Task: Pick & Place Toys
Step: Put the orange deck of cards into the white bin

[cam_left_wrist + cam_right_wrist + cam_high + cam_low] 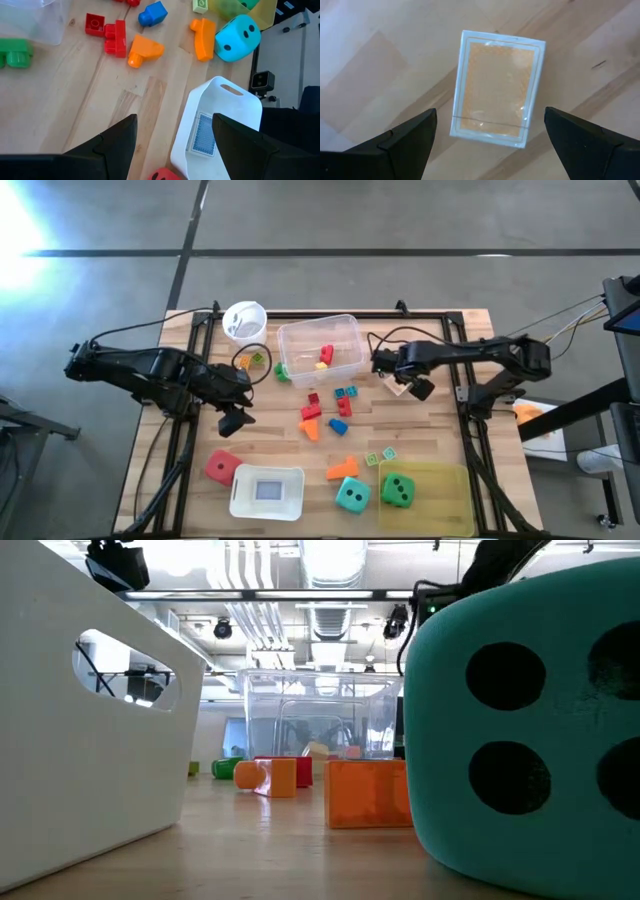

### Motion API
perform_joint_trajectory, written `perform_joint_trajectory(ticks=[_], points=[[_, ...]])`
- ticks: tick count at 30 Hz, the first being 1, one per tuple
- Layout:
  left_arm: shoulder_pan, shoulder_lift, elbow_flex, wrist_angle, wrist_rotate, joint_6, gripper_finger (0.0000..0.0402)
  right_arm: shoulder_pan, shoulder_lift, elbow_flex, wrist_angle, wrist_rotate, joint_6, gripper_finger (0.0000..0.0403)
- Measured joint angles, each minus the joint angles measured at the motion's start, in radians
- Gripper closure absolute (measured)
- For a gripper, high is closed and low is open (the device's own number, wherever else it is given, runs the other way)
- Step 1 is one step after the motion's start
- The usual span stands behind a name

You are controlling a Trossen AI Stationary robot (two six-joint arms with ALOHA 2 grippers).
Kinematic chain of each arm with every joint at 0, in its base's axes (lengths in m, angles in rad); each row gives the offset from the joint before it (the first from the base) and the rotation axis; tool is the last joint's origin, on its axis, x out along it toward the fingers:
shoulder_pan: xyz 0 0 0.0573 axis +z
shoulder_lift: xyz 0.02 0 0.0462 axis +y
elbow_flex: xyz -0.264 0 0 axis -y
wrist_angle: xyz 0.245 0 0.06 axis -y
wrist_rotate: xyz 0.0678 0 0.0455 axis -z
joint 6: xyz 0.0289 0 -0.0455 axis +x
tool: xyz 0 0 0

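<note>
Small red, blue and orange blocks lie loose on the wood table; they also show in the left wrist view. A red die, a teal die and a green die sit near the front edge. My left gripper is open and empty, above bare wood left of the blocks. My right gripper is open, right of the clear tub, above a flat orange-backed card box. Its fingers stand on either side of the box without touching it.
The clear tub holds red and yellow blocks. A white cup stands just left of it. A white tray sits at the front. The green die lies in a yellow translucent tray. Two green tiles and an orange block lie nearby.
</note>
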Motion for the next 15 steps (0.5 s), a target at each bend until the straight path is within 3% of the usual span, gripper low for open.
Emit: perform_joint_trajectory(ticks=[15], points=[[0.001, -0.007, 0.0, -0.015, 0.021, -0.007, 0.0139, -0.02, 0.036, -0.096, 0.138, -0.047, -0.007, 0.0042]])
